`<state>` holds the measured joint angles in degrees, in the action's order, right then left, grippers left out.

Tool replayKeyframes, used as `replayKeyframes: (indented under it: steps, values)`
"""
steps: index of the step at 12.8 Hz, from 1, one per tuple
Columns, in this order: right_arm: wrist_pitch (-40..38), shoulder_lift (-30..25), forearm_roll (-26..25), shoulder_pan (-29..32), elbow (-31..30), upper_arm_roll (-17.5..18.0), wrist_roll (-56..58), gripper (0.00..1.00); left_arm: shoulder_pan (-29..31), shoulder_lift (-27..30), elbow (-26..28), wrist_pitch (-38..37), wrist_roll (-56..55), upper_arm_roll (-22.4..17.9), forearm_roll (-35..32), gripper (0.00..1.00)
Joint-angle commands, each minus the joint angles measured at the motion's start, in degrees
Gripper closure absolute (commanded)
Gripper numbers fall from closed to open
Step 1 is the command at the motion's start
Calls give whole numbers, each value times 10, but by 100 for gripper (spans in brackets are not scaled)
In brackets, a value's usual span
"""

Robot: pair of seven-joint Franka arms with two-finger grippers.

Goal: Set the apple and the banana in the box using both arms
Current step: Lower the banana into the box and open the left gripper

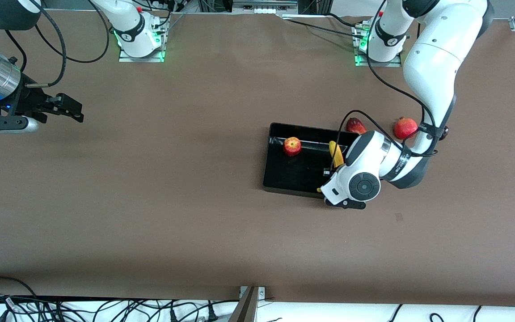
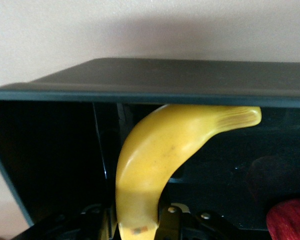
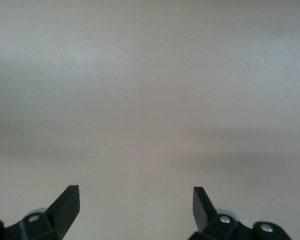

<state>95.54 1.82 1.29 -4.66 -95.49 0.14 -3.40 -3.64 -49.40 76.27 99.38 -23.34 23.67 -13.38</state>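
The black box [image 1: 280, 176] lies on the table toward the left arm's end. The apple [image 1: 292, 146] lies in it, near the wall farther from the front camera. My left gripper [image 1: 329, 173] is low over the box's end nearest the left arm, mostly hidden under its wrist, and is opening around the banana [image 1: 336, 154]. In the left wrist view the banana [image 2: 155, 160] runs from between the fingers [image 2: 172, 222] toward the box wall [image 2: 155, 92], and a red edge of the apple [image 2: 290, 220] shows. My right gripper [image 1: 72, 107] waits open and empty over bare table at the right arm's end, as its wrist view [image 3: 135, 205] shows.
A uniformly red round fruit with a crown tip [image 1: 405, 128] and a dark-red oval fruit [image 1: 355, 125] lie on the table just outside the box, farther from the front camera. The left arm's forearm and wrist hang over them. Cables run along the table's nearest edge.
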Motion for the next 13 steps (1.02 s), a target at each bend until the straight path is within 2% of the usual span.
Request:
replayKeyframes:
  steps: [1, 5, 7, 10, 13]
  values:
    - [-6, 4, -8, 6, 11, 7, 0, 0, -2, 4, 4, 2, -7, 1, -11, 0]
    - [-6, 3, -7, 5, 11, 10, 0, 0, 3, 25, -2, -15, -7, 7, -2, 0]
    - [-7, 2, -7, 3, 11, 11, 0, 0, 11, 74, -9, -72, -2, 9, -2, 0]
    - [-8, 0, -8, -3, 11, 12, 0, 0, 27, 176, -9, -110, -1, 9, -1, 0]
    - [-9, -2, -8, -15, 11, 12, 0, 0, 62, 247, -9, -164, 0, 12, 2, 0]
